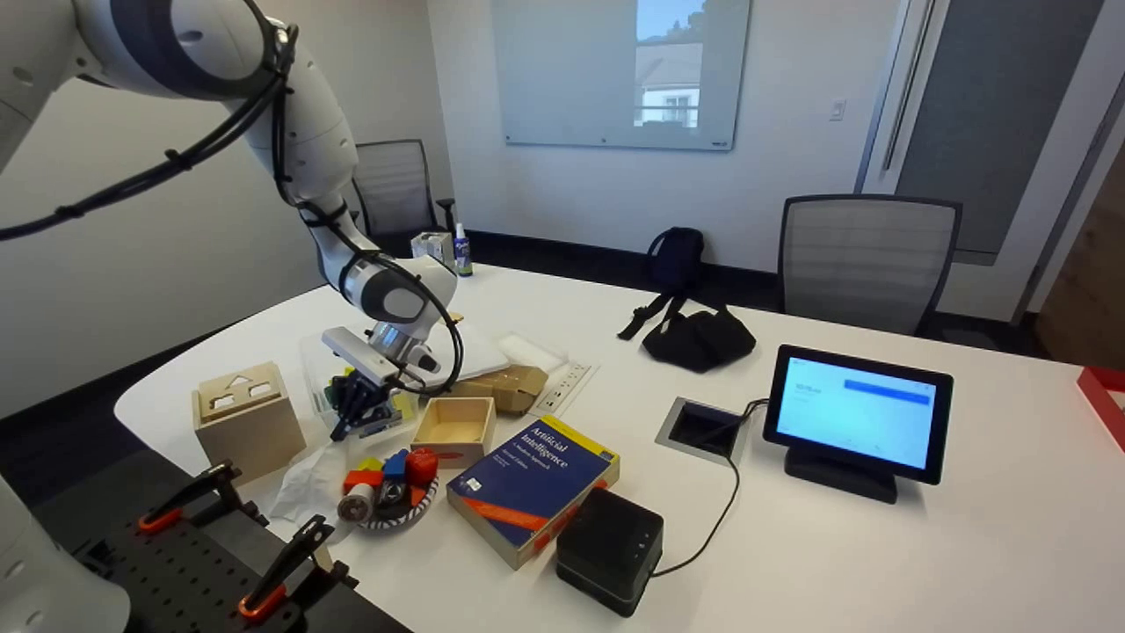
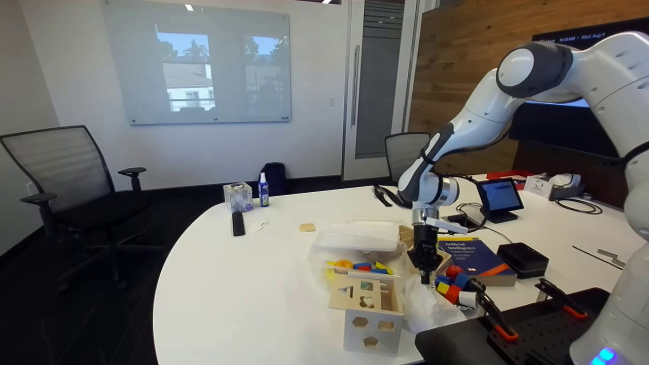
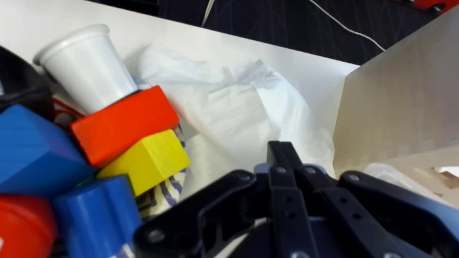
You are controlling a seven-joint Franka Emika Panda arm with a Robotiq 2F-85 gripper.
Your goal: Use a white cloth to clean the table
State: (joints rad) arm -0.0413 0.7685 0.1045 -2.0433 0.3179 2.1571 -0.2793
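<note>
Fingers (image 3: 277,156) together, white cloth (image 3: 229,114) crumpled below on table (image 2: 243,294), blocks (image 3: 125,123) beside

A tissue box (image 2: 237,197) and spray bottle (image 2: 263,193) stand by the far edge of the tabletop (image 2: 218,284), a black bag (image 1: 700,341) farther along it. Toward the near edge sit a wooden shape box (image 1: 250,440) and a bowl (image 1: 409,517) of blocks (image 3: 125,123), a book (image 1: 527,483) farther in.

Table (image 1: 791,563): white
Book (image 1: 532,483): clock centre, in an exterior view
White cloth (image 1: 309,483): nine o'clock
Black box (image 1: 608,549): four o'clock
</note>
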